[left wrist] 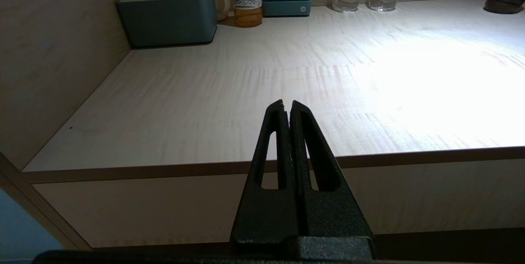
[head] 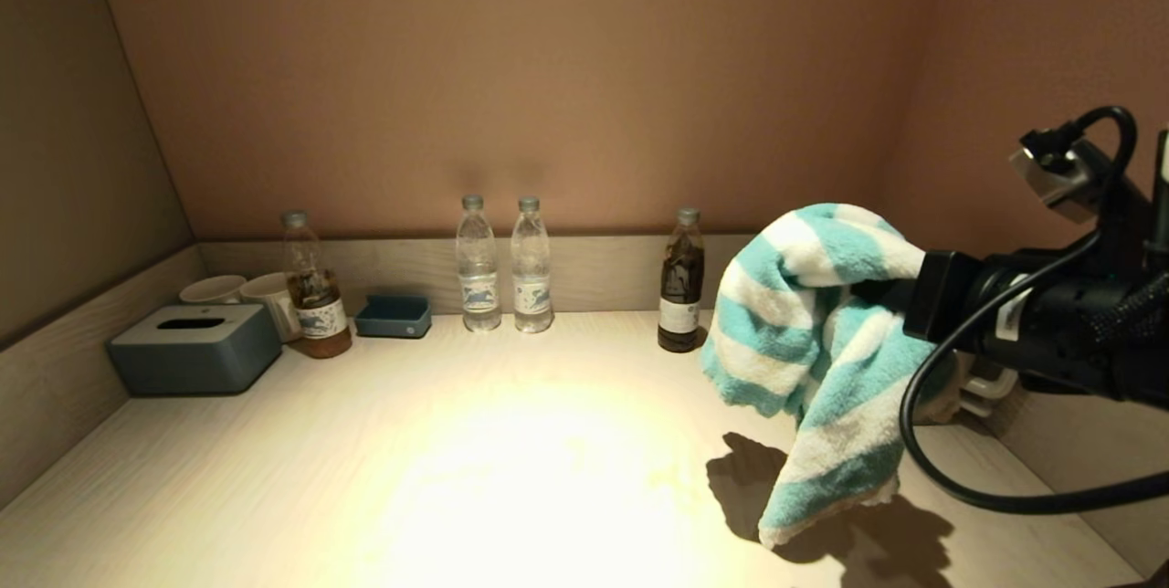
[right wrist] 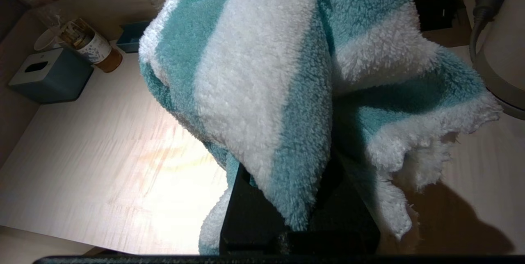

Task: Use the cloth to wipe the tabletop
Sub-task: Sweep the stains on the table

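Head view: cloth [head: 813, 332] draped over right gripper [head: 900, 305]

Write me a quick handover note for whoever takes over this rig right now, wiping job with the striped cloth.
Right tool: shut on the striped cloth, held in the air over the right side of the tabletop; the lowest corner hangs near the surface, contact unclear.
Left tool: shut, empty, parked off the front edge.
Along the back: tissue box, bottles, small tray.
Done: cloth picked up.
Left: lower it and wipe, keeping clear of the bottles.
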